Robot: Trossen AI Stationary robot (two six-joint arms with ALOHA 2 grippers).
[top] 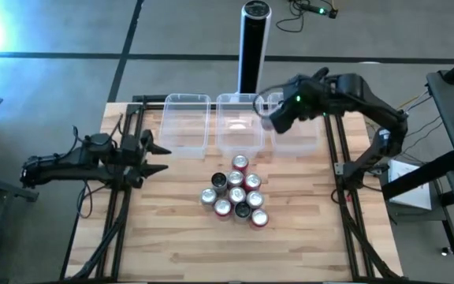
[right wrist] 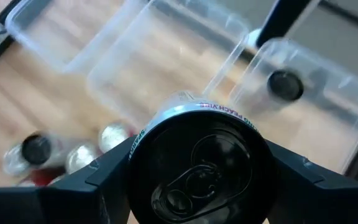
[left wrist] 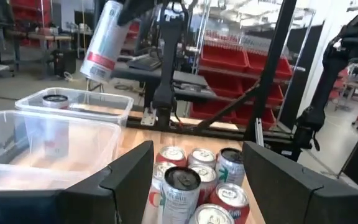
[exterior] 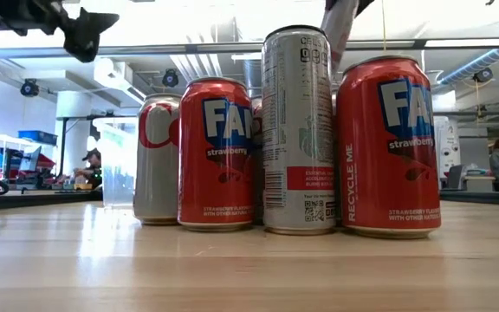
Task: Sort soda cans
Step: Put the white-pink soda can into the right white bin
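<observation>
Several soda cans [top: 236, 193], red, silver and black, stand upright in a cluster mid-table; the low view shows red strawberry cans [exterior: 388, 147] and silver cans [exterior: 297, 130] up close. My right gripper [top: 278, 117] is over the far side, above the right clear bin [top: 302, 138], shut on a silver can with a red band [left wrist: 103, 38]. One black-topped can [right wrist: 284, 84] stands in that bin. My left gripper [top: 158, 158] waits open at the table's left, pointing at the cluster [left wrist: 194, 180]. My right gripper pinches the silver can [right wrist: 197, 165] between its two fingers [right wrist: 104, 180], one on each side of the can's wall near its black top end [right wrist: 194, 140]. The fingers come from above. The can is lifted clear and hangs tilted below them over the bin.
Three clear bins line the far side: left [top: 187, 122], middle [top: 239, 126] and right. A tall black-and-silver post [top: 252, 43] stands behind them. Dark frame rails [top: 117, 197] run along both table sides. Bare wood lies near the cluster.
</observation>
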